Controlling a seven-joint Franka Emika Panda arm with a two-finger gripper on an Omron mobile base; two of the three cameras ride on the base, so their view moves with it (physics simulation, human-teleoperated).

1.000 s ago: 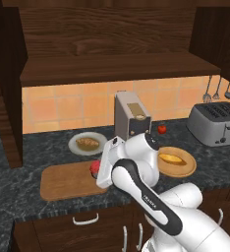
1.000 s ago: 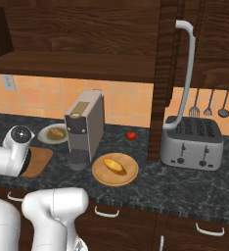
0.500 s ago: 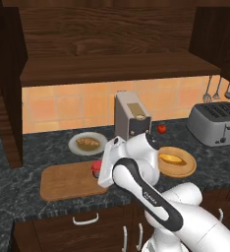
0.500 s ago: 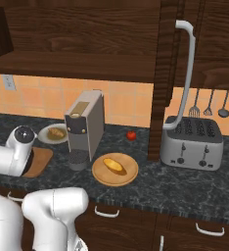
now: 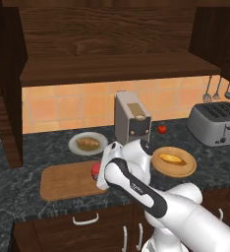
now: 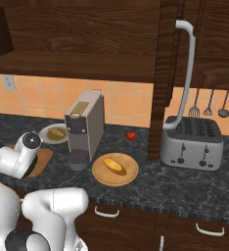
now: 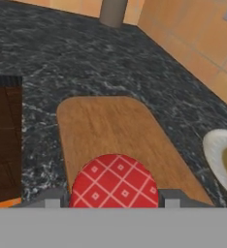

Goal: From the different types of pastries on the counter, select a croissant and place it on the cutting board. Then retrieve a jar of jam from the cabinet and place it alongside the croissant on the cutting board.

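My gripper (image 7: 110,199) is shut on the jar of jam (image 7: 114,181), whose red checked lid sits between the two fingers. The jar (image 5: 94,171) hangs low over the right end of the cutting board (image 5: 68,179); I cannot tell whether it touches the wood. The board (image 7: 110,131) is bare. The lumpy golden-brown croissant (image 5: 87,143) lies on a white plate (image 5: 73,146) behind the board. A smooth yellow-orange pastry (image 5: 172,158) rests on a round tan plate (image 5: 186,170) to the right. The counter (image 5: 18,192) is dark marbled stone, with the open cabinet (image 5: 112,69) above.
A grey coffee machine (image 5: 131,120) stands just behind my arm. Right of it lie a small red fruit (image 5: 161,129) and a toaster (image 5: 217,123). An open dark cabinet door (image 5: 6,98) hangs down at the left. Utensils (image 6: 209,105) hang on the wall.
The hand with the jar has sunk slightly toward the board. Nothing else has moved.
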